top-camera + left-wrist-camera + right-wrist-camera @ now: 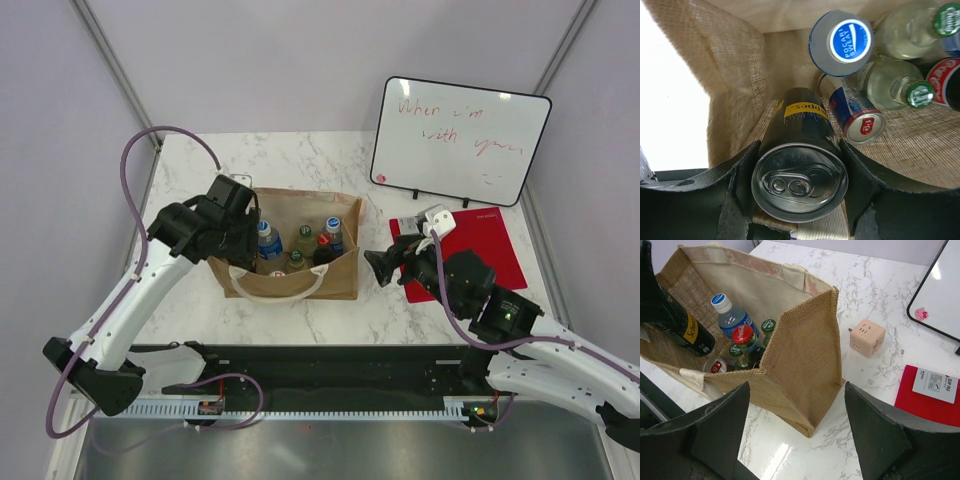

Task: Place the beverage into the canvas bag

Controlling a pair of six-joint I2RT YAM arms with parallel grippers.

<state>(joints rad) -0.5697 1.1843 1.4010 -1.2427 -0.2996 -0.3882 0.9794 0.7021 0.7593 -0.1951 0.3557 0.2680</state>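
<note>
Left gripper [799, 167] is inside the bag [338, 282], clamped on a black can [801, 125]. The can's yellow label reads "...ppes" from the left wrist and "Schw..." from the right wrist. It sits tilted at the left end of the bag with its pull-tab top toward the wrist cam. Can't tell if its base touches the bag floor.

Also in the bag, right of the can:
- bottle with a blue "POCARI SWEAT" cap [850, 41]
- blue-silver can [860, 117] leaning, with a red tab
- two clear bottles with green caps [920, 94], print unreadable
- dark bottle with a red Coca-Cola cap [742, 333]

Right gripper [797, 390] is spread wide and holds nothing. It hangs just right of the bag's right end, not touching it.

Right side of the marble table [300, 160]:
- whiteboard [460, 140] at the far edge, red writing "When i'm with you", with a pink sticker [921, 314]
- red folder [490, 255] labelled "CLIP FILE"
- pink plug cube [867, 337] between the bag and the folder
</note>
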